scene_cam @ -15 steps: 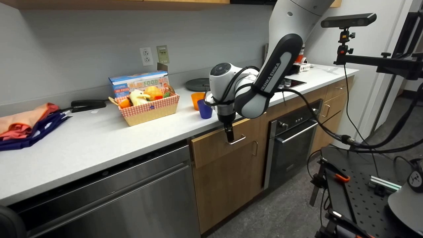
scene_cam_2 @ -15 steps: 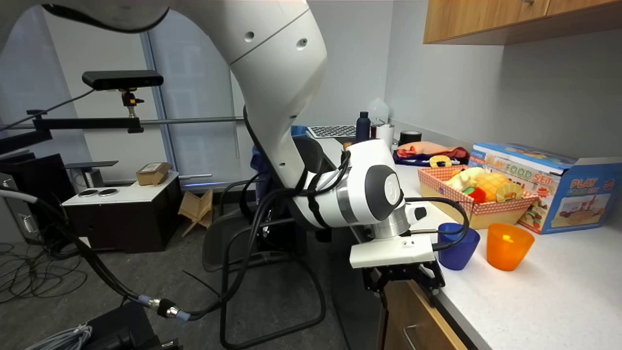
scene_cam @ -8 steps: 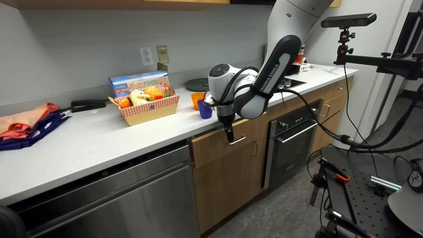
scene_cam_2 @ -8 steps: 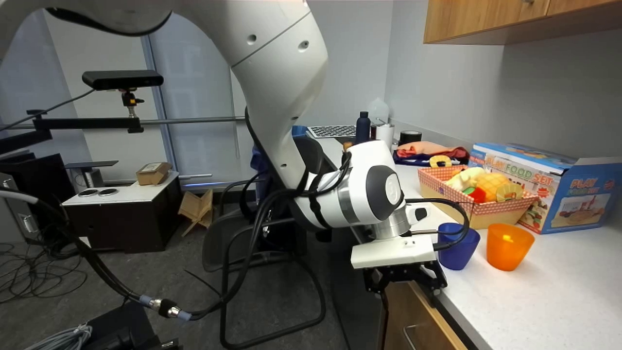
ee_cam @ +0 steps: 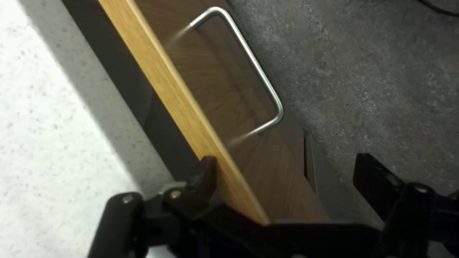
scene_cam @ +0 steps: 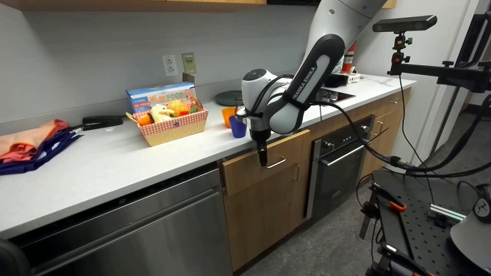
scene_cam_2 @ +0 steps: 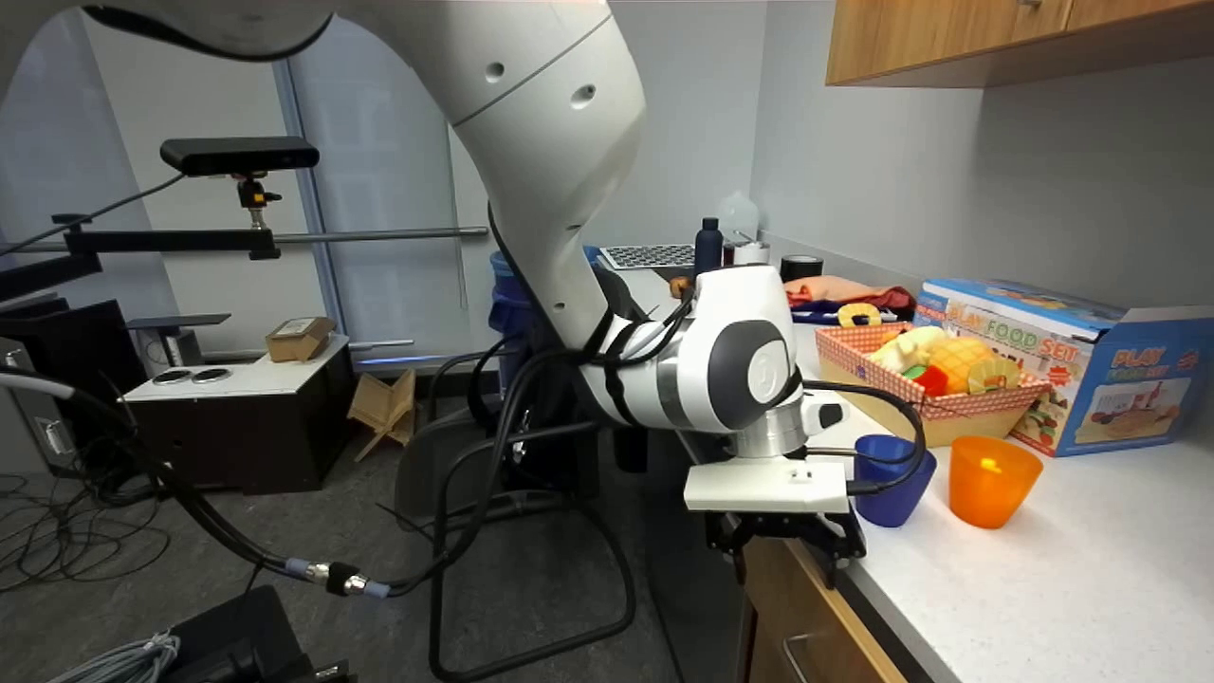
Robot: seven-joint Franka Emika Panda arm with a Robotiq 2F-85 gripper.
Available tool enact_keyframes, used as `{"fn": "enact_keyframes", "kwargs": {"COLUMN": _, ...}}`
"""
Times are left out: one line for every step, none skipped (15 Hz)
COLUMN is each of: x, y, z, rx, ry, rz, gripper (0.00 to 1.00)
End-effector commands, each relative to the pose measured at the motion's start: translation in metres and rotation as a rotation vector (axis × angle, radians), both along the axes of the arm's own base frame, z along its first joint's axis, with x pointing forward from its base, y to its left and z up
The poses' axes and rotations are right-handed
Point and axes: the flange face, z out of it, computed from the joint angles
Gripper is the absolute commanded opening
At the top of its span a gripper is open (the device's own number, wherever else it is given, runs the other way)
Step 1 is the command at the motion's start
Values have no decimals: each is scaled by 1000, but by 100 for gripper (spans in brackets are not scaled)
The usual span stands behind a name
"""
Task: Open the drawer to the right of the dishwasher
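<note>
In the wrist view the end effector [ee_cam: 287, 159] is spread wide, with nothing clamped between its fingers [ee_cam: 376, 182]. They straddle the wooden front of the drawer [ee_cam: 182, 107]: one is at the top edge, beside the dark gap between that front and the surface [ee_cam: 46, 118], while its mate hangs out over the floor [ee_cam: 340, 89]. Whether the inner finger dips behind the front or touches it, I cannot tell. The handle [ee_cam: 257, 68] is untouched.

In an exterior view the drawer lies just to the right of the dishwasher [scene_cam: 153, 237], above a cupboard door [scene_cam: 264, 214]. The end effector points down at it, on the dishwasher side of the handle.

In an exterior view the gap shows again along the edge of the surface, so the drawer is ajar; a blue cup [scene_cam_2: 887, 489] stands near the end effector.

My judgement is that the opening itself is in hand, worked from the top edge rather than the handle, and only partly done. The next move seems to call for getting the inner finger well down into the gap, then drawing straight out, level and slowly. If it sits too high, it could slip off the edge.
</note>
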Motion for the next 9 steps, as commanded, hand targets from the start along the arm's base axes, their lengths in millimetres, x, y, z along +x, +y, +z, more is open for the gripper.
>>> {"fn": "enact_keyframes", "kwargs": {"x": -3, "y": 24, "z": -21, "rx": 126, "ry": 35, "rz": -1, "gripper": 100}}
{"fn": "enact_keyframes", "kwargs": {"x": -3, "y": 28, "z": -24, "rx": 146, "ry": 39, "rz": -5, "gripper": 100}}
{"fn": "enact_keyframes", "kwargs": {"x": -4, "y": 33, "z": -26, "rx": 166, "ry": 41, "rz": -14, "gripper": 100}}
{"fn": "enact_keyframes", "kwargs": {"x": -5, "y": 38, "z": -29, "rx": 184, "ry": 46, "rz": -20, "gripper": 100}}
{"fn": "enact_keyframes", "kwargs": {"x": -7, "y": 44, "z": -34, "rx": 203, "ry": 57, "rz": -23, "gripper": 100}}
{"fn": "enact_keyframes", "kwargs": {"x": -9, "y": 49, "z": -36, "rx": 213, "ry": 65, "rz": -27, "gripper": 100}}
{"fn": "enact_keyframes", "kwargs": {"x": -11, "y": 53, "z": -39, "rx": 215, "ry": 72, "rz": -33, "gripper": 100}}
{"fn": "enact_keyframes", "kwargs": {"x": -13, "y": 54, "z": -39, "rx": 221, "ry": 78, "rz": -41, "gripper": 100}}
{"fn": "enact_keyframes", "kwargs": {"x": -15, "y": 54, "z": -37, "rx": 213, "ry": 84, "rz": -48, "gripper": 100}}
